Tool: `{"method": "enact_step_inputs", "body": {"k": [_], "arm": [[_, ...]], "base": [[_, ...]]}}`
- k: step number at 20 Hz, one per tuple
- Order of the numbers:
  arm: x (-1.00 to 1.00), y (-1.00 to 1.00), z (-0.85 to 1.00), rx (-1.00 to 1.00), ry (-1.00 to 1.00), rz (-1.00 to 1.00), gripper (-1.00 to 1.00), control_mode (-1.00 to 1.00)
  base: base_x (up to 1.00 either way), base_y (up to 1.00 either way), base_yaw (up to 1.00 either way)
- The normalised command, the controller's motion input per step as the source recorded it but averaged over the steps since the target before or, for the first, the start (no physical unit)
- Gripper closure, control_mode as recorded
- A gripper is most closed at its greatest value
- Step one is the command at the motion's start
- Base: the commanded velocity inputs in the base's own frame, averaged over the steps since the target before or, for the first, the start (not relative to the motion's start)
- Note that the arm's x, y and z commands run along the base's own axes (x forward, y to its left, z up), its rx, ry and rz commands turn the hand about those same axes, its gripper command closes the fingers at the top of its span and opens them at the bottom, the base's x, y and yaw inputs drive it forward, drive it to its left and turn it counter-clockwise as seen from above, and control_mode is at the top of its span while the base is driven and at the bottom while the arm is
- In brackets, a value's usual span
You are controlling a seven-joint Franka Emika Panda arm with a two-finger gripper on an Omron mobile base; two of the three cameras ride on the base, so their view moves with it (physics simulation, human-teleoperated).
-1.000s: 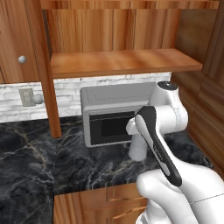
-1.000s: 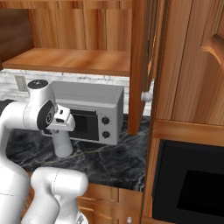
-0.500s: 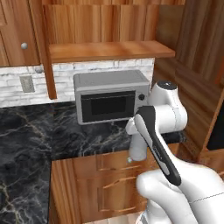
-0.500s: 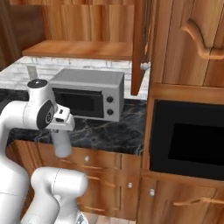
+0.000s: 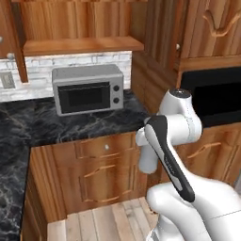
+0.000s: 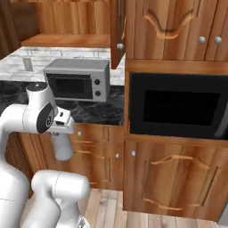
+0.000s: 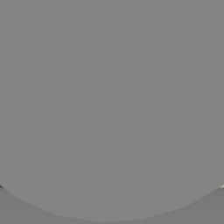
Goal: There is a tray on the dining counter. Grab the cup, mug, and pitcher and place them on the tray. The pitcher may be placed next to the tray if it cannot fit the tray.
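Note:
A pale grey cylindrical pitcher [image 5: 147,160] hangs upright under my hand, in front of the wooden base cabinets and well above the floor. From the other side the pitcher [image 6: 62,146] shows just below the white wrist. My gripper [image 6: 63,132] is shut on the pitcher's top, and its fingers are hidden by the hand and the pitcher. In the hand view the pitcher's [image 7: 112,109] smooth grey surface sits very close to the camera. The tray, dining counter, cup and mug are out of view.
A grey microwave [image 5: 88,89] stands on the black marble counter [image 5: 28,129] against the tiled wall. A built-in black oven [image 6: 178,107] sits in tall wood cabinets to the right. An upper cabinet door [image 6: 118,31] hangs open. Wood floor [image 5: 103,221] lies below.
The whole picture has shifted: the base has backed away from the counter and turned right, bringing the oven and floor into view. The arm keeps its pose with the pitcher.

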Motion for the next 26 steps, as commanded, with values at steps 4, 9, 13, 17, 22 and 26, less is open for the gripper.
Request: {"method": "enact_step_inputs", "body": {"k": [4,9,13,17,22,26], "arm": [[0.00,0.00,0.00,0.00,0.00,0.00,1.00,1.00],[0.00,0.00,0.00,0.00,0.00,0.00,1.00,1.00],[0.00,0.00,0.00,0.00,0.00,0.00,1.00,1.00],[0.00,0.00,0.00,0.00,0.00,0.00,1.00,1.00],[0.00,0.00,0.00,0.00,0.00,0.00,1.00,1.00],[0.00,0.00,0.00,0.00,0.00,0.00,1.00,1.00]], "base": [[-0.62,-0.57,-0.42],[-0.16,-0.45,-0.63],[0.00,-0.45,-0.76],[0.00,-0.39,-0.82],[0.11,-0.31,-0.80],[0.27,-0.25,-0.76]]}}
